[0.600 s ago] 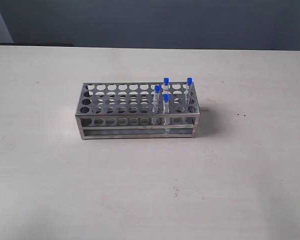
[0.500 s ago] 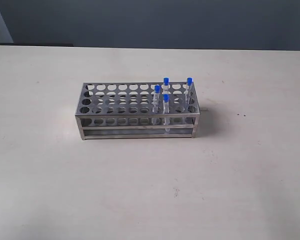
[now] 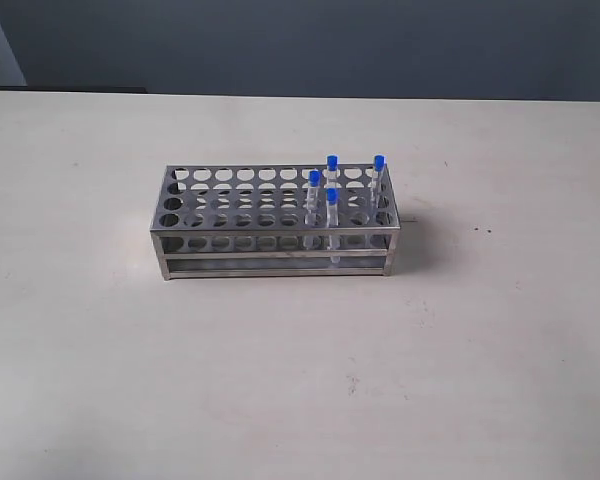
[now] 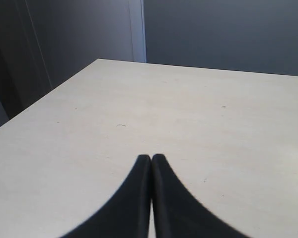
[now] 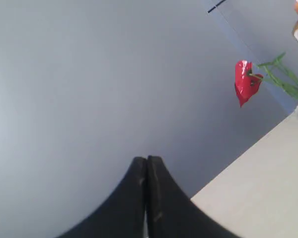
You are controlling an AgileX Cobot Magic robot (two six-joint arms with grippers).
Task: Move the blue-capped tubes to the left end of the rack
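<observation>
- On the pale surface (image 3: pixel 280 380), the rack (image 3: pixel 240 243) stands alone near the middle of the exterior view, its long side toward us.
- We count four blue-capped tubes (image 3: pixel 331 200), all upright in holes toward the right end. Two are in the back row and two nearer the front. Every hole at the left end is vacant.
- Neither arm shows in the exterior view. In the left wrist view, the left jaws are pressed together over bare surface with nothing between them.
- In the right wrist view, the right jaws are likewise closed and empty. They point at a grey wall, with a red flower (image 5: pixel 246 82) off to one side.
- We judge that the task has not started, as no tube is gripped or lifted.
- Three tubes stand close together, so we think jaws opening around one could knock a neighbour and tilt it in its hole.
- We expect the thin, smooth plastic could slip or swing in a light grip. A tilted tube could then catch the top plate rather than drop into a hole.
- If a tube is pulled at an angle it may bind, and the rack could lift or slide with it.
</observation>
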